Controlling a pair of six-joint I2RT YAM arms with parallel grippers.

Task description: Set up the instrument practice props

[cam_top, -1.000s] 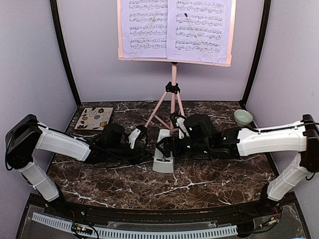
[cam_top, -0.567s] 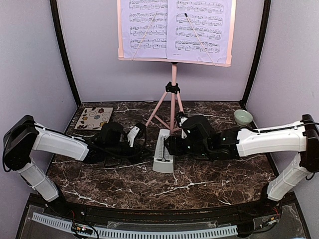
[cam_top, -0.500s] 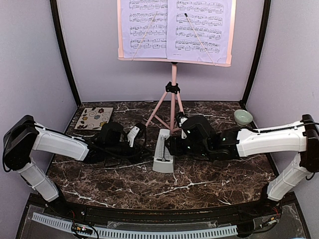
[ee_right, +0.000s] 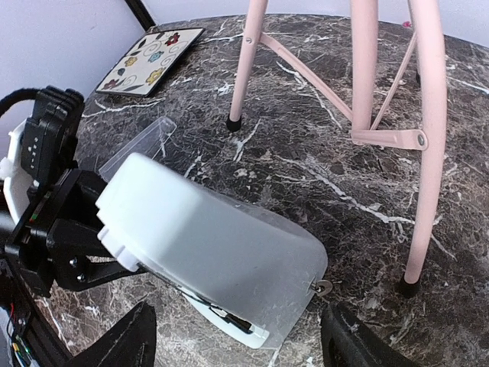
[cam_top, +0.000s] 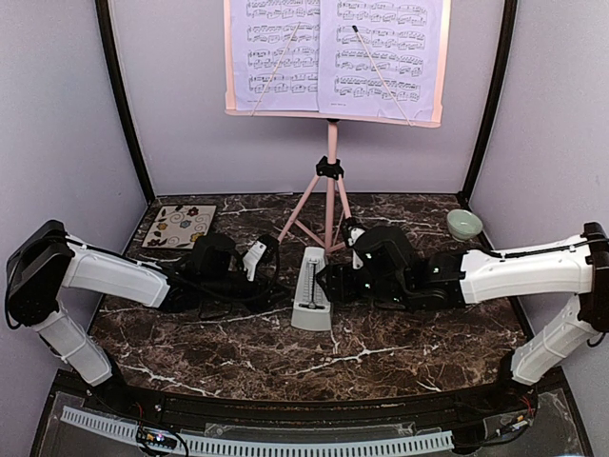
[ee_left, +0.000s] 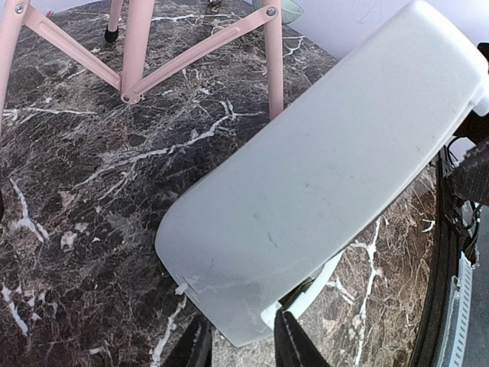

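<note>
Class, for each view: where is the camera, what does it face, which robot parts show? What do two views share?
Top external: above, behind the robot, facing the music stand; left arm, right arm show.
Left wrist: on the left arm, facing the metronome; own fingertips show.
Right wrist: on the right arm, facing the metronome; own fingers, left gripper show.
Both wrist views share: metronome, stand legs.

Enclosure, 3 walls: back wall (cam_top: 190, 152), L wall (cam_top: 48, 114), R wall (cam_top: 561, 114), all plain pale lavender, matte. Black posts in both back corners, L (cam_top: 124, 105) and R (cam_top: 489, 95), leaning outward toward the top. Surface (cam_top: 381, 357): dark brown marble pattern w/ white veins, slight sheen. Black rim (cam_top: 314, 405) along near edge; white slotted cable duct (cam_top: 285, 446) just below it. Light even, soft.
</note>
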